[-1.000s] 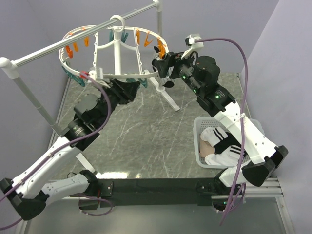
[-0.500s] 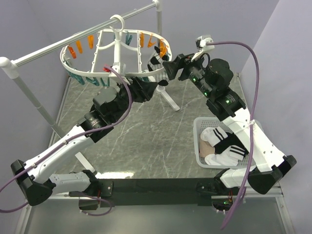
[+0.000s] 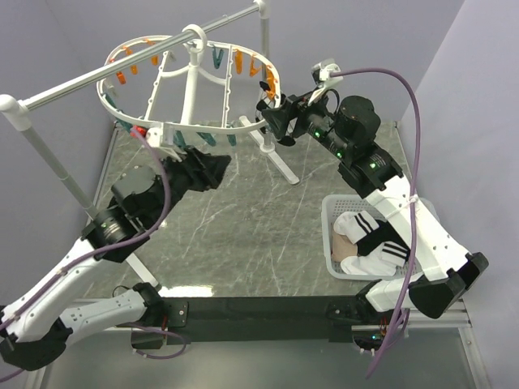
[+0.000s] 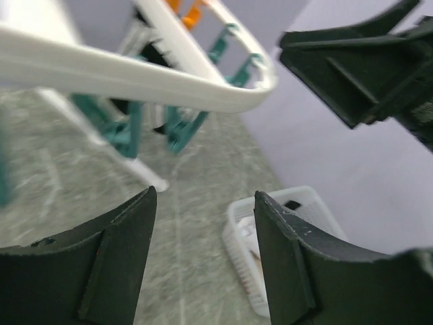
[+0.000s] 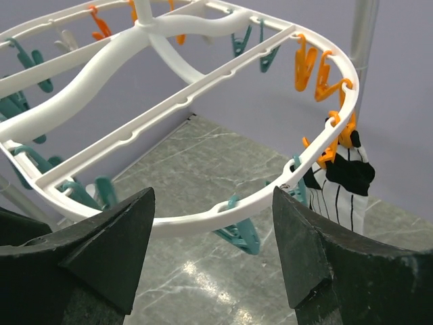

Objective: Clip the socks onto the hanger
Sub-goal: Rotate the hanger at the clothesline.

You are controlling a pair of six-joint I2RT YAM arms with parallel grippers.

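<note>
The white oval hanger (image 3: 188, 81) hangs by its hook from the silver rail. A black-and-white striped sock (image 5: 338, 183) hangs from an orange clip (image 5: 335, 139) at its right end. More socks (image 3: 375, 243) lie in the white basket (image 3: 328, 212). My right gripper (image 3: 274, 121) is open at the hanger's right rim. In the right wrist view the rim (image 5: 203, 220) and a teal clip (image 5: 240, 237) show between its fingers (image 5: 211, 196), nothing gripped. My left gripper (image 3: 209, 168) is open and empty below the near rim (image 4: 135, 81), jaws (image 4: 203, 196) apart.
The silver rail (image 3: 105, 73) with white joints runs diagonally over the hanger, its white foot (image 3: 284, 170) on the marble table. Teal clips (image 4: 179, 128) dangle from the near rim. Purple cables loop off both wrists. The basket (image 4: 237, 230) sits at the right.
My left gripper opened wider below the near rim and drew back left and down. The hanger swung and tilted. My right gripper shifted slightly left, staying at the rim.
</note>
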